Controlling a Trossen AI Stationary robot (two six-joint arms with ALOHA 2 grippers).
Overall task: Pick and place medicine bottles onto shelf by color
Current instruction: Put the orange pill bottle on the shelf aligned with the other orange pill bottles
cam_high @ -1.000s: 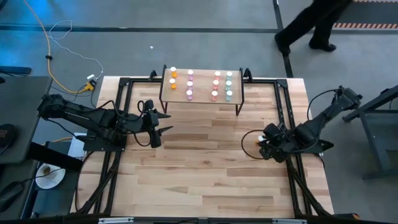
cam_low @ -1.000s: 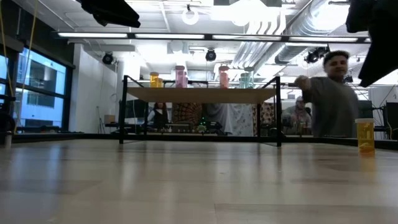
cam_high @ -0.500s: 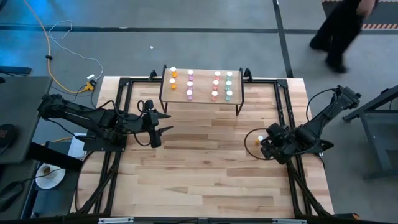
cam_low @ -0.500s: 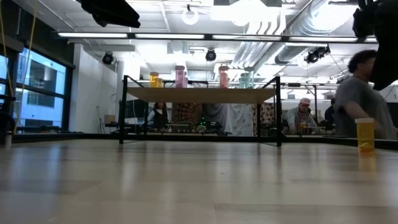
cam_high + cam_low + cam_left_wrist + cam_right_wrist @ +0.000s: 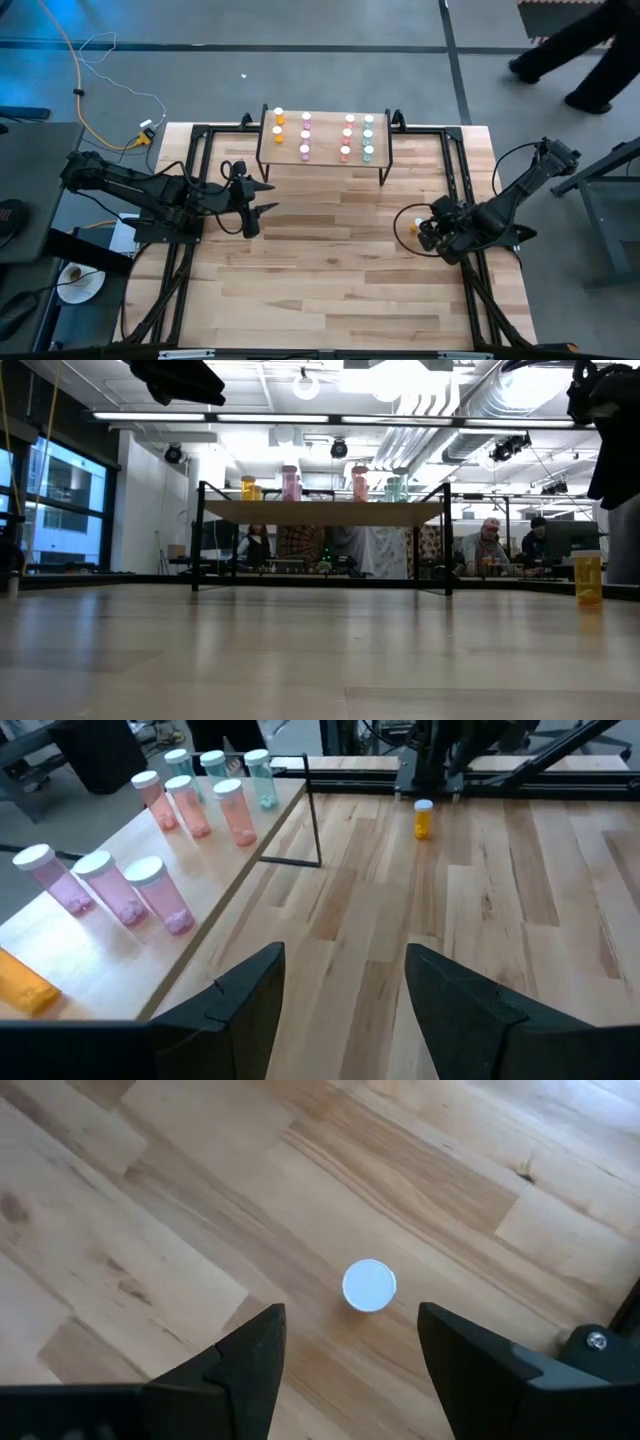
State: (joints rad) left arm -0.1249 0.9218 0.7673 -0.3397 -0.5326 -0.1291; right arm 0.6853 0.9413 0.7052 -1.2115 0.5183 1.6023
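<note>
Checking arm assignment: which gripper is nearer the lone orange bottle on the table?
Right. The right gripper hangs open directly above the orange bottle; the left gripper waits open across the table beside the shelf.

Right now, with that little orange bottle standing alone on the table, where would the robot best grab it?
Probably around its round body just under the white cap, coming straight down. The orange bottle stands upright with bare table all around, and the right end effector hangs open above it, one finger on each side.
</note>
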